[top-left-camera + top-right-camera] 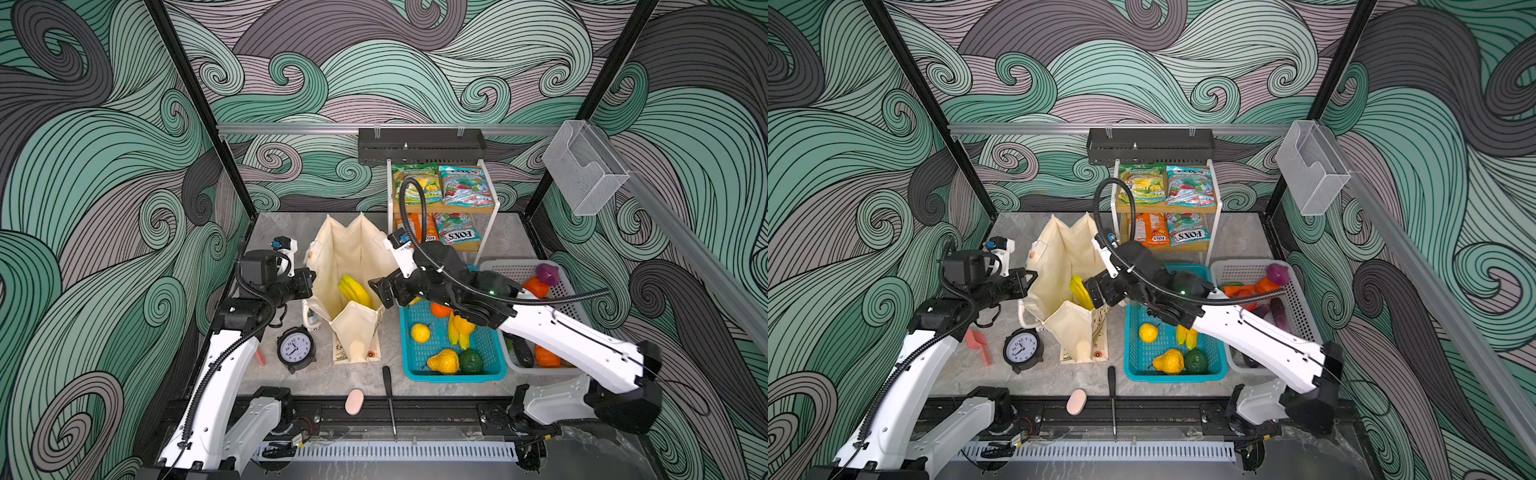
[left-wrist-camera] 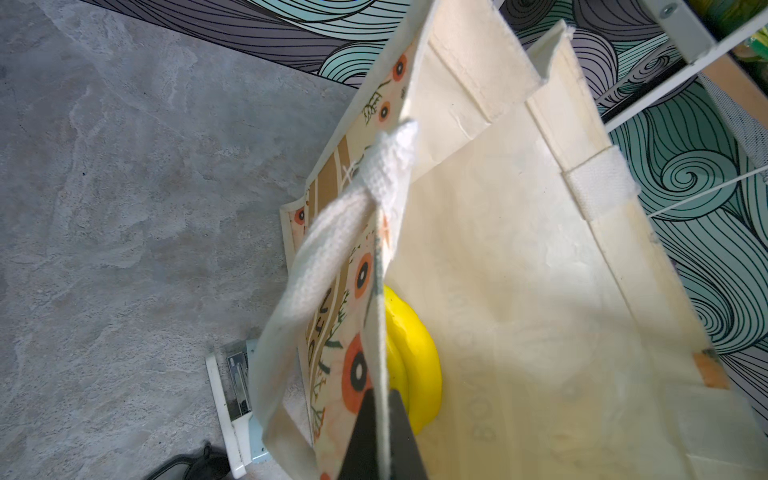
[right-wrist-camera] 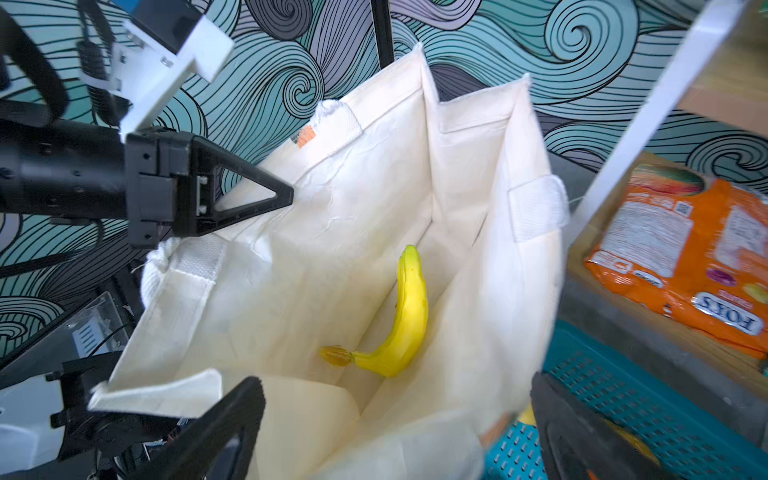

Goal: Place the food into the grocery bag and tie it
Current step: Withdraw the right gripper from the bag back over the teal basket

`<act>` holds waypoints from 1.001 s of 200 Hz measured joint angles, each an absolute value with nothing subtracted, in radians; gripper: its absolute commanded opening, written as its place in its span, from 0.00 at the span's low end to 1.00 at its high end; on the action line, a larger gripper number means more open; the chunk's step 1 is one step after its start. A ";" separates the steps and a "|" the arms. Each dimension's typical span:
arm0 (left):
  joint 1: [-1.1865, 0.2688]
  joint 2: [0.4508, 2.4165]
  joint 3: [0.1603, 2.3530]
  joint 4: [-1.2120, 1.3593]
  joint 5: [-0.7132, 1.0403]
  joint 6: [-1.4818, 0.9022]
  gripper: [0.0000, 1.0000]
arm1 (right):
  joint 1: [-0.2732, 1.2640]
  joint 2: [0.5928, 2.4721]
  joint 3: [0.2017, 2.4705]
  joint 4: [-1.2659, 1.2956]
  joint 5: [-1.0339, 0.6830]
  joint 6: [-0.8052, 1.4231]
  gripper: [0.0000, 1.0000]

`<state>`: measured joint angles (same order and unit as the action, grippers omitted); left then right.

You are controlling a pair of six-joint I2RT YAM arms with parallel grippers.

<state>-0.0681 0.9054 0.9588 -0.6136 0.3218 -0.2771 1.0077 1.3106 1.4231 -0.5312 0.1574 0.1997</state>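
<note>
light: bright, even | shadows: soft | edges: warped | wrist views: blurred

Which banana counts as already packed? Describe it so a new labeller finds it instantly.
Find the cream tote standing open mid-table, left of the teal basket. Look down inside: a yellow banana lies on its bottom. Unlike the yellow fruit in the basket, it is the only item visible within the tote's walls.
</note>
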 measured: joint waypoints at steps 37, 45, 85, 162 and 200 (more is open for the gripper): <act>-0.068 0.905 0.959 -0.614 0.321 -0.277 0.00 | 0.904 1.127 1.272 -0.532 0.134 0.210 1.00; -0.068 0.905 0.959 -0.614 0.321 -0.276 0.00 | 0.880 1.090 1.229 -0.535 0.132 0.217 1.00; -0.068 0.905 0.959 -0.614 0.317 -0.276 0.00 | 0.819 0.935 1.026 -0.551 0.146 0.250 1.00; -0.068 0.904 0.959 -0.614 0.318 -0.277 0.00 | 0.774 0.758 0.780 -0.593 0.258 0.371 1.00; -0.068 0.894 0.957 -0.614 0.322 -0.277 0.00 | 0.774 0.798 0.714 -0.612 0.279 0.397 0.99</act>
<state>-0.0681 0.8936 0.9569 -0.6140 0.3222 -0.2771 0.7738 0.7979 0.7143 -0.6121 0.2787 0.3973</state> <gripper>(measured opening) 0.048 0.987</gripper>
